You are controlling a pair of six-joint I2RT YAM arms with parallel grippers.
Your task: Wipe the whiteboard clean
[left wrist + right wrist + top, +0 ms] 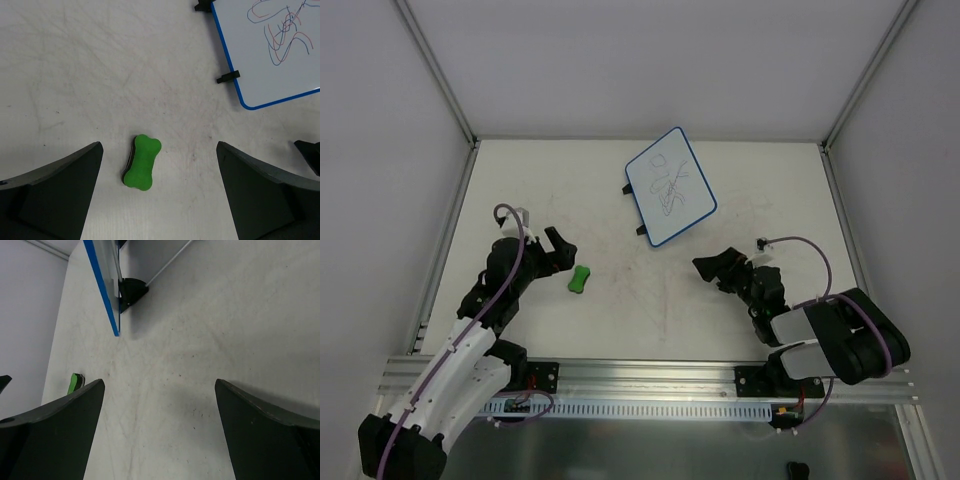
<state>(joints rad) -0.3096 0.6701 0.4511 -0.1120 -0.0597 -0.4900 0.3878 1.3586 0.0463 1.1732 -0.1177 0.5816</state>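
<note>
The whiteboard (670, 187) lies tilted at the back middle of the table, blue-framed, with red, blue and black scribbles on it and two black clips (642, 231) on its left edge. A green bone-shaped eraser (580, 280) lies on the table to the board's front left. My left gripper (546, 243) hovers just left of the eraser, open; in the left wrist view the eraser (142, 162) sits between and ahead of the fingers, nearer the left one, untouched. My right gripper (728, 264) stands open and empty in front of the board's near corner (111, 300).
Grey walls and metal posts (440, 70) close in the table at the left, back and right. A slotted rail (650, 378) runs along the near edge by the arm bases. The tabletop (650, 300) carries faint smears.
</note>
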